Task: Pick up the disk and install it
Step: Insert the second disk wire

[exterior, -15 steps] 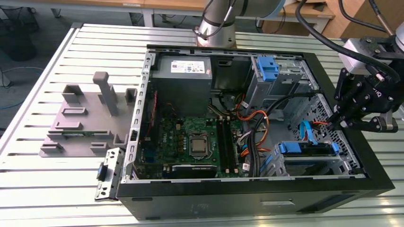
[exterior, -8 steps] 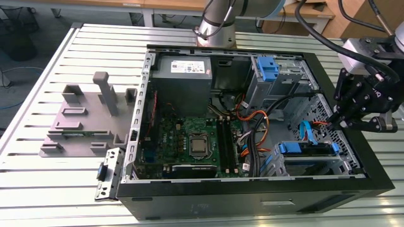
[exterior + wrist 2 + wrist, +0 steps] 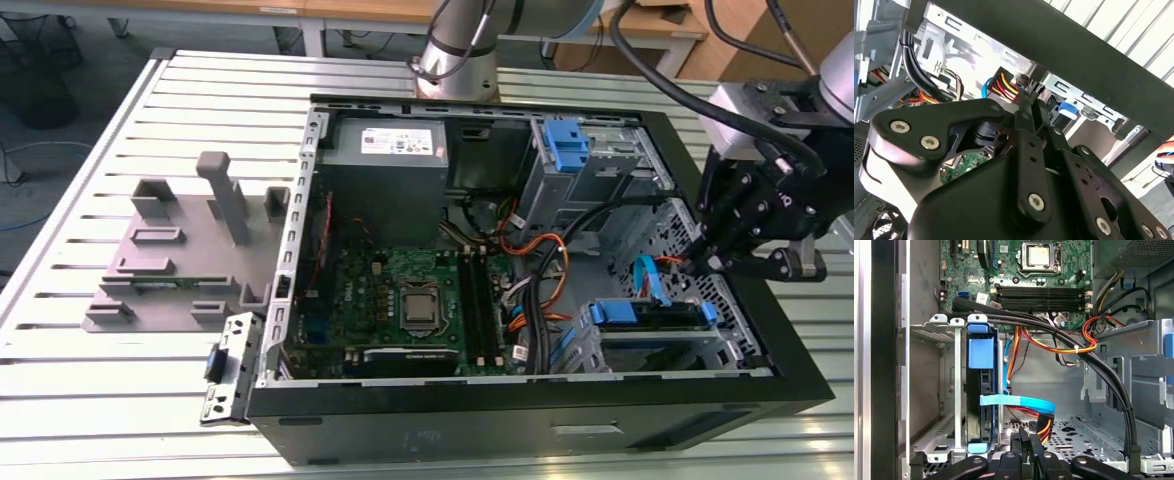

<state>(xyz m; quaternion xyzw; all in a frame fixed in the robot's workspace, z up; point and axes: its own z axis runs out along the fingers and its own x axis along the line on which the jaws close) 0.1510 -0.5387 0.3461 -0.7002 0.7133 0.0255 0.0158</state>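
In the open computer case [image 3: 534, 425], your disk [image 3: 985, 395] already stands on edge inside the drive cage [image 3: 936, 390], so I judge you're finishing the install, and any seating push needs to run straight, with the gripper [image 3: 1024, 442] close by, jaws pressed together on nothing.

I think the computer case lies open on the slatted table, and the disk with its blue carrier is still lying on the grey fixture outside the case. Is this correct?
Not quite. The computer case does lie open on the slatted table, but the disk with its blue carrier sits in the metal drive cage inside the case, as the first wrist view shows. The grey fixture carries no disk in the exterior view.
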